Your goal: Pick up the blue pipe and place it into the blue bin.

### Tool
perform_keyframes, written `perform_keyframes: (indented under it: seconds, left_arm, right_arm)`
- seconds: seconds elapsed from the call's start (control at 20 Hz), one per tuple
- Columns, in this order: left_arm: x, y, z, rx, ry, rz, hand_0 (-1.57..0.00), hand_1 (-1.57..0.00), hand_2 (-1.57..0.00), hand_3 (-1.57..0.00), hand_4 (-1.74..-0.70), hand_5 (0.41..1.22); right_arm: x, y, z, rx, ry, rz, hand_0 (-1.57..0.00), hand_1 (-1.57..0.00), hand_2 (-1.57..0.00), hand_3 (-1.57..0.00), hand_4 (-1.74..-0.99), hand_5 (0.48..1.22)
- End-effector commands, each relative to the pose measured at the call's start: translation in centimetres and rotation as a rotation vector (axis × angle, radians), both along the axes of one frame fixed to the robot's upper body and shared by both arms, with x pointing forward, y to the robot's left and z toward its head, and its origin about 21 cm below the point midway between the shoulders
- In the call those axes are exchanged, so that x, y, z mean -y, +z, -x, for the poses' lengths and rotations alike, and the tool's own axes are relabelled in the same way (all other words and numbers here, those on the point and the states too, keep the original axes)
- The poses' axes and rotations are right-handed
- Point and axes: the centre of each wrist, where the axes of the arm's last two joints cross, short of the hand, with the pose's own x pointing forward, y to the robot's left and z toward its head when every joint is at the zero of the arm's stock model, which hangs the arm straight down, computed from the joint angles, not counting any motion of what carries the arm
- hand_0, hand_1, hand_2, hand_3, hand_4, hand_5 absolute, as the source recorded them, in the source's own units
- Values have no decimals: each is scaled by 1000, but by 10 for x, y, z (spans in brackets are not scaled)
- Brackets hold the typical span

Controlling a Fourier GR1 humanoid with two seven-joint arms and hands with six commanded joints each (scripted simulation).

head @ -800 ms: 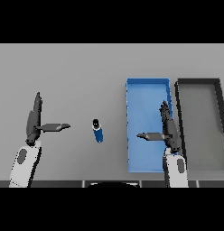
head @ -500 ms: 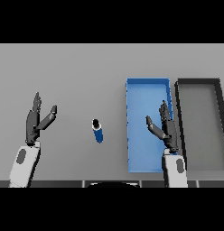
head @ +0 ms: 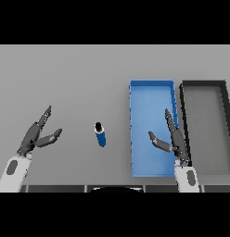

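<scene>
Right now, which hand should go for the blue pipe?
Probably the left hand: it is open beside the blue pipe with bare table between. The right hand hovers over the blue bin, farther off.

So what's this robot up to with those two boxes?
It is meant to put the blue pipe into the blue bin, but nothing is held yet. The pipe lies alone on the grey table, between the two hands. The left hand is open off to the pipe's left, clear of it. The right hand is open too, over the blue bin's near right part. A dark bin sits just right of the blue one.
</scene>
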Motion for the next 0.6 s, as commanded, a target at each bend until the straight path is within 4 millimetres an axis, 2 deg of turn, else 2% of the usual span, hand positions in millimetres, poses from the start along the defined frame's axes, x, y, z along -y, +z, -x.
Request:
perform_keyframes:
  seconds: [0.0, 0.35, 0.4, 0.55]
  left_arm:
    - [2, 4, 0, -8, -38, -11, 1, 1, 1, 1, -1021, 587]
    - [36, 14, 11, -126, -263, -63, 1, 1, 1, 1, -1063, 498]
    - [47, 11, 13, -141, -293, -65, 1, 1, 1, 1, -1076, 488]
    - [62, 3, 13, -151, -353, -77, 1, 1, 1, 1, -1094, 463]
  right_arm:
    - [-1, 2, -1, 0, 1, -2, 1, 1, 1, 1, -1216, 587]
    - [-1, 2, -4, 35, 27, -10, 1, 1, 1, 1, -1233, 604]
    - [0, 3, -4, 45, 30, -12, 1, 1, 1, 1, -1239, 606]
    - [0, -3, -3, 39, 21, -1, 1, 1, 1, 1, -1256, 616]
